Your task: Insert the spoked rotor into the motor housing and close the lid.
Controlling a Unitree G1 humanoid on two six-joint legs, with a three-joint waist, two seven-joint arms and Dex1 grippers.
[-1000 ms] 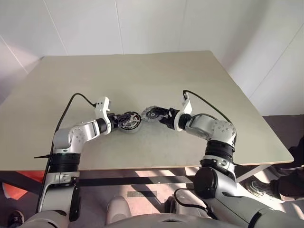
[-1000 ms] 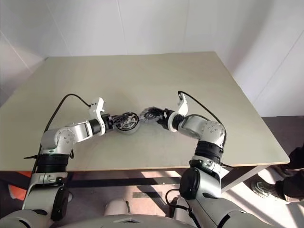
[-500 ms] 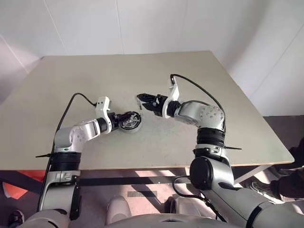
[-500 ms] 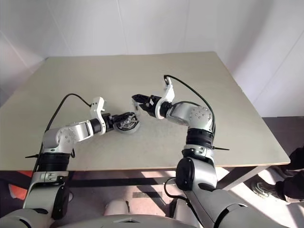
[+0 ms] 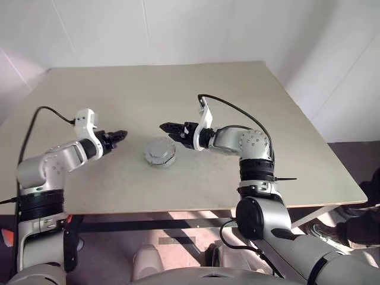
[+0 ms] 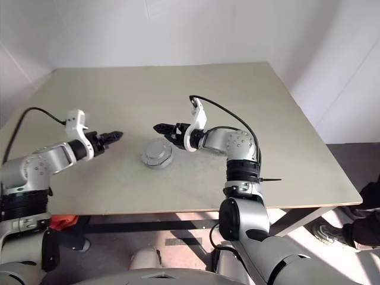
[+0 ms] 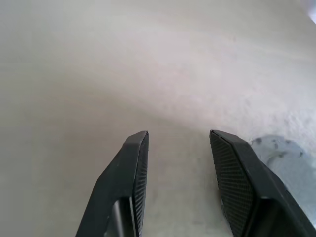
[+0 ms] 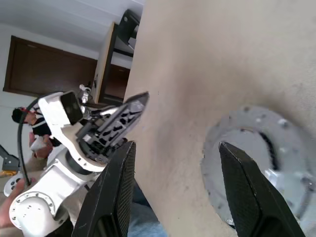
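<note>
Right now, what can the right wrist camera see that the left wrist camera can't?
The right wrist view alone takes in the left end effector on its white arm, the lid's cut-out openings, and a person's hand beyond the table's edge. The left wrist view alone shows a wide bare stretch of table ahead of its open fingers, with the lid peeking in as a grey edge. Both share the beige tabletop, the grey lid, and a pair of black fingers spread apart holding nothing.

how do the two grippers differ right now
The left gripper hangs well off to one side of the lid; the right gripper hovers close above it. The left points toward the lid from the left, the right from the right. Both are open and empty.
</note>
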